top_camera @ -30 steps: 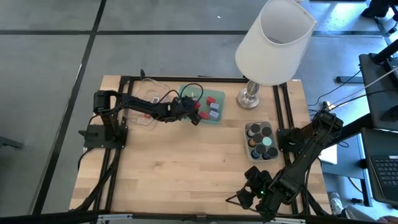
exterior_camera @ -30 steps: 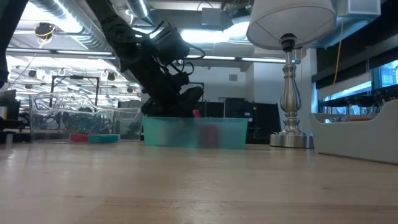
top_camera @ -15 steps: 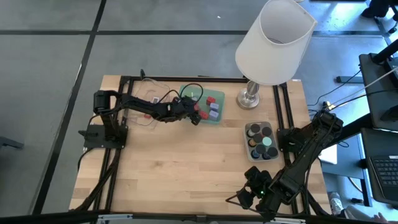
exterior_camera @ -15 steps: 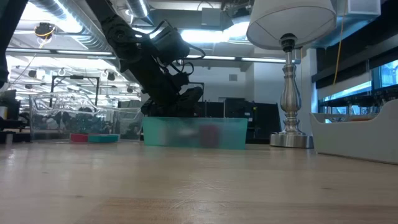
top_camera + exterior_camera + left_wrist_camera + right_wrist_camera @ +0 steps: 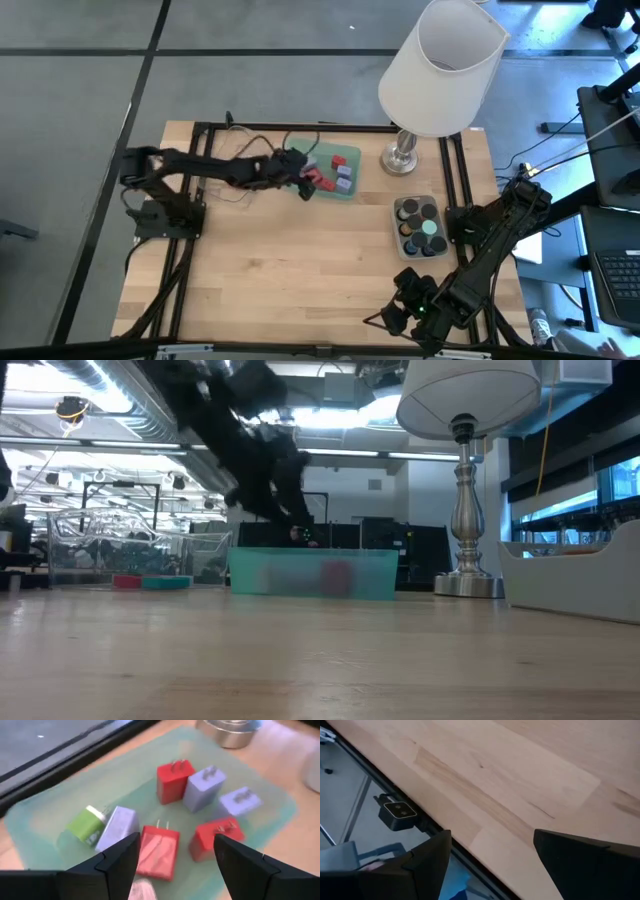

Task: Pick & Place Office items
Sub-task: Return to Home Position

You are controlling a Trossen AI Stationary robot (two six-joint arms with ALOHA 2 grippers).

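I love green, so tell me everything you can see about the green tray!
The green tray is a shallow, see-through mint rectangle with rounded corners, plastic by its look. It lies flat at the table's far side, beside the lamp. Inside lie three red plugs, three lavender plugs and a green plug. The open left gripper hovers above it.

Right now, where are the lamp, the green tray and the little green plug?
Lamp (image 5: 445, 75): high view, on its white shade.
Green tray (image 5: 125, 780): left wrist view, on its bare floor.
Green plug (image 5: 88, 826): left wrist view, on its body.
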